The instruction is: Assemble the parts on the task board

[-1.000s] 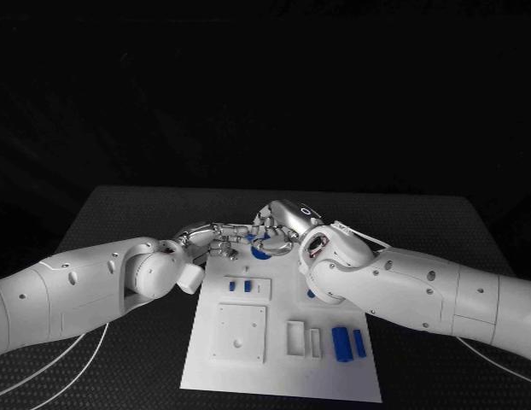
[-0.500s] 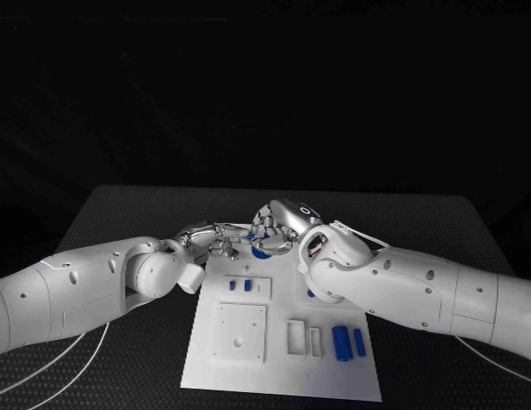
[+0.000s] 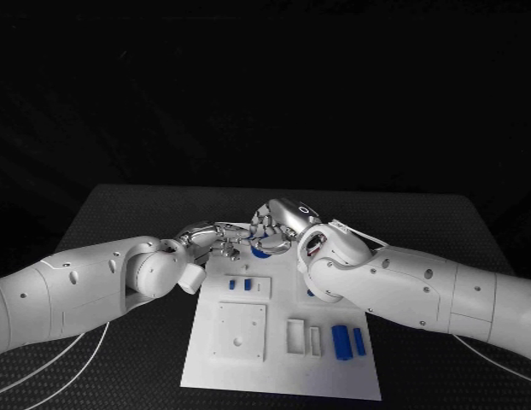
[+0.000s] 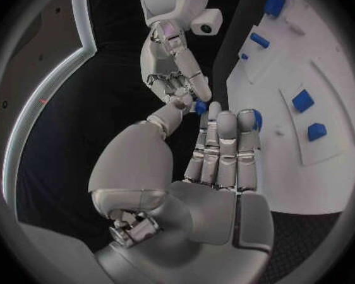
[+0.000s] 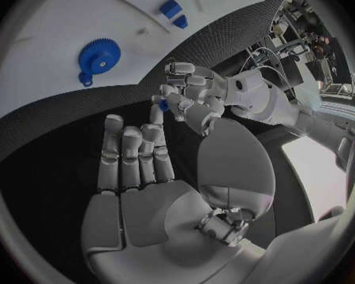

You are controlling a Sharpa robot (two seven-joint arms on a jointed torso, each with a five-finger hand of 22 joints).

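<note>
On the black table (image 3: 131,209) lies the white task board (image 3: 284,359), and some blue parts (image 3: 348,342) rest on it near its right side, with a blue gear (image 5: 98,55) further along. Above its far end the left hand (image 3: 212,237) and the right hand (image 3: 276,224) meet. The right hand pinches one small blue part (image 4: 199,106) between thumb and fingertips, the other fingers straight and close together.

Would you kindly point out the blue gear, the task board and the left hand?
blue gear (image 5: 98,55), right wrist view, on its toothed disc.
task board (image 3: 278,371), head view, on bare plate near its front edge.
left hand (image 4: 217,164), left wrist view, on its fingers.
</note>
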